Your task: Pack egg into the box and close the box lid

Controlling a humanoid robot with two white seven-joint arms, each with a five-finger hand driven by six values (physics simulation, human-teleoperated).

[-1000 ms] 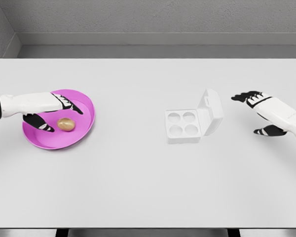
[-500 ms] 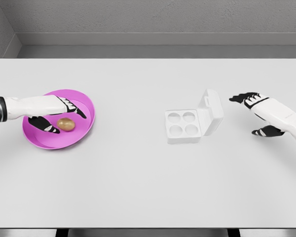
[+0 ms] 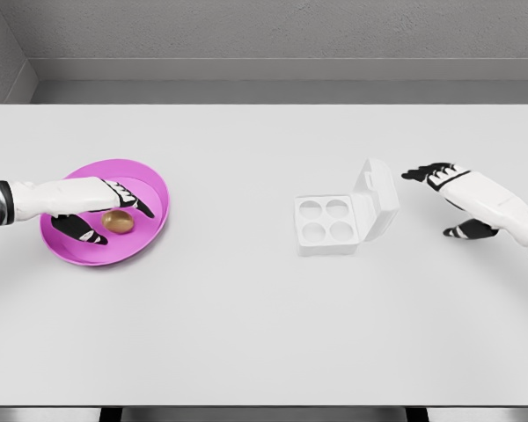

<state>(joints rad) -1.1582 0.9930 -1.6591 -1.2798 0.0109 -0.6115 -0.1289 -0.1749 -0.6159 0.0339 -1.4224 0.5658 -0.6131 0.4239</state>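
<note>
The small brown egg (image 3: 117, 221) lies in the round magenta plastic plate (image 3: 156, 192), a little right of the plate's middle, with its long axis running roughly from 9 to 3 o'clock. The left hand (image 3: 99, 207) is directly at it: the thumb reaches below the egg at about 7 o'clock, and the dark fingers (image 3: 134, 200) pass over its upper side towards 2 o'clock. The hand is curved around the egg but not yet pressed together on it; whether any pad already touches the shell I cannot tell.

The white moulded egg box with four round cups (image 3: 326, 225) sits well apart from the egg, at 3 o'clock across the white table (image 3: 264, 334). All four cups are empty, and its lid (image 3: 377, 198) stands open, tilted up on the box's right side.

The right hand (image 3: 455, 195) hovers near the lid at its 3 o'clock, fingers spread and holding nothing.

So the left hand is much the nearer one to the egg, and I judge the coming move is its closing grasp.
</note>
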